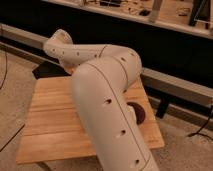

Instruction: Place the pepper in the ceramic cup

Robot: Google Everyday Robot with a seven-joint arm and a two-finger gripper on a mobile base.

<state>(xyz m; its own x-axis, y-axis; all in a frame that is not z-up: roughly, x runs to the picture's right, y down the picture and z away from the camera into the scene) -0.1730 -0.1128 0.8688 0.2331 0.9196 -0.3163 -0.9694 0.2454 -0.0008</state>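
**A:** Two things matter here, the pepper and the cup. Can you find both?

**B:** Only the cup. It sits on the right side of the table, dark and round, half covered by the arm. The pepper shows nowhere on the bare wood.

**A:** And the hand?

**B:** Hidden. The arm's far end is raised over the back left corner of the table, and the hand must hang below it, behind the big near link. Its fingers are pressed together. Whether the pepper is pinched between them, I cannot tell.

**A:** So which step is this?

**B:** My guess is the carry: pepper gripped and lifted, not yet brought to the cup. The far end is well apart from the cup, but little of the crossing is left.

**A:** What does the next move need?

**B:** A short move rightward until the hand is over the cup's mouth, then a lowering and a release. The pepper is slim and the cup is low, so it should go in close rather than be dropped from high up.
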